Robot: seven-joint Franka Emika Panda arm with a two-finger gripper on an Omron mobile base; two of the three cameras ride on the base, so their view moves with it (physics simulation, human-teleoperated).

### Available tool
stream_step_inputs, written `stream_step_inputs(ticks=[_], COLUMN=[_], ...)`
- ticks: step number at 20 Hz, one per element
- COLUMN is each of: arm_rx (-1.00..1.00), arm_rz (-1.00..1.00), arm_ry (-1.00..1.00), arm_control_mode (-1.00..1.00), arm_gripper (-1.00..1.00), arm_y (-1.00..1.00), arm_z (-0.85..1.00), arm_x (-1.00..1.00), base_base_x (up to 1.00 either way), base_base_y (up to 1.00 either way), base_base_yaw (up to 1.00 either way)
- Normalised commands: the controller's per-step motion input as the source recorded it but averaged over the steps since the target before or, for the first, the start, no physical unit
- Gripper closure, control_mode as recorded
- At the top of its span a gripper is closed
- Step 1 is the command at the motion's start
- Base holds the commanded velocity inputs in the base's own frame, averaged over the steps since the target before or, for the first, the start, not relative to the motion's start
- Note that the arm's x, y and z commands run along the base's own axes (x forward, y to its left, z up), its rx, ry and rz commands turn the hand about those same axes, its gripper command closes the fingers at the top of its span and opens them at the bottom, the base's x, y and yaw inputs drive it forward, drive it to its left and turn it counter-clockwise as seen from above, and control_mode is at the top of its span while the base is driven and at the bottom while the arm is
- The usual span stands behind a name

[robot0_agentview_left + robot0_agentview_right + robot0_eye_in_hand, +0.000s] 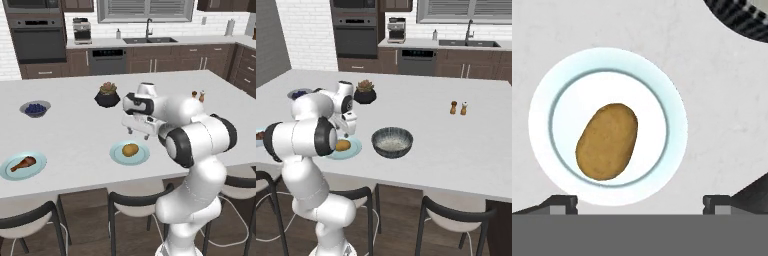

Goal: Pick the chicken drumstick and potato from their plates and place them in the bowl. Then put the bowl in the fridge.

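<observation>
Claw: your two-finger gripper (640,202) hangs above the potato plate, fingertips set wide apart, holding nothing.
Potato: the rounded golden-brown potato (607,141) lies on its pale turquoise round plate (662,90), near the counter's front edge.
Drumstick: the reddish-brown chicken drumstick (24,163) rests on a second turquoise plate (10,172), well apart to the left.
Bowl: the deep dark grey speckled bowl (392,141) stands empty just beside the potato plate.
Progress: you have moved neither food; both pick-ups and the fridge step remain, by my judgement.
Surface: a white stone island counter (456,145) with stools in front.
Room: a dark wall oven (39,42), sink and window lie beyond.
</observation>
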Motion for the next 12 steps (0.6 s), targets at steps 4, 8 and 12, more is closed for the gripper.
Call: stream_step_inputs(ticks=[4,8,12], arm_rx=[-0.02,-0.03,-0.01], arm_rz=[0.00,0.00,0.00], arm_ry=[0.02,0.00,-0.03], arm_control_mode=[-1.00,-1.00,-1.00], arm_gripper=[-1.00,-1.00,-1.00], arm_y=[0.16,0.09,0.01], arm_z=[-0.40,-0.43,-0.29], arm_x=[0.30,0.01,-0.17], base_base_x=[0.00,0.00,0.00], base_base_y=[0.00,0.00,0.00], base_base_yaw=[0.00,0.00,0.00])
